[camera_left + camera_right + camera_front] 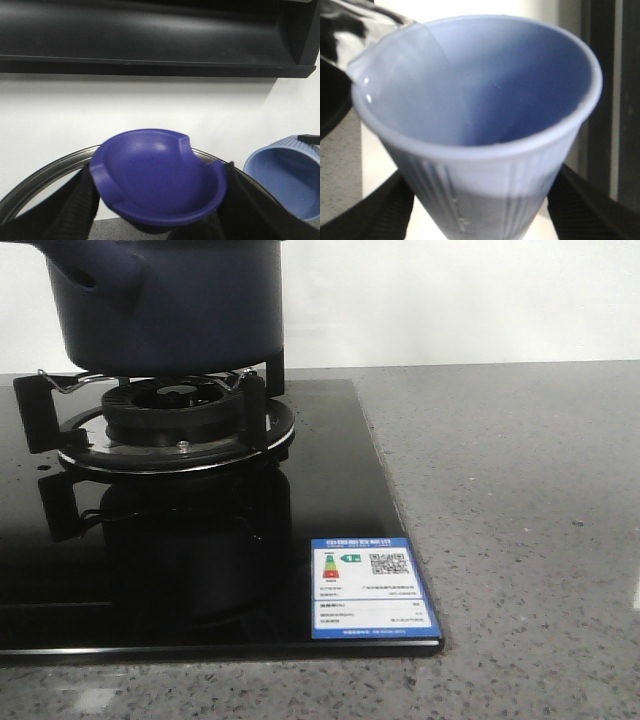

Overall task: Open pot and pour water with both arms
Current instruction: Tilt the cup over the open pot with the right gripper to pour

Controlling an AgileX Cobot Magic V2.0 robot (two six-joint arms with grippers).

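We saw the pot (170, 305) sitting on the burner's (175, 410) metal supports, w/ its stubby side handle (75, 270) sticking out toward the left of the front view; its top was cut off by the pic edge, so we couldn't tell there whether it was open. The burner sat on a black glass hob (200, 560) on the grey speckled table (520, 540). An energy label (367, 588) was stuck on the hob's near right corner, well in front of the burner & to its right.

Left gripper (157, 220): closed onto a deep-blue dished knob (157, 175), dark fingers (75, 210) pressed on either side of it. Behind the knob we saw the steel rim of a glass lid (45, 177), so the knob appeared to be the lid's. Near the knob, further off, was the light blue ribbed cup (287, 175).

Right gripper (480, 220): closed round that cup (480, 125), fingers (385, 210) against its ribbed wall low down. The cup's inside looked to have clear water in it as far as we could make out, though the view was blurry. A glassy edge (370, 20) showed just beside the cup's rim.
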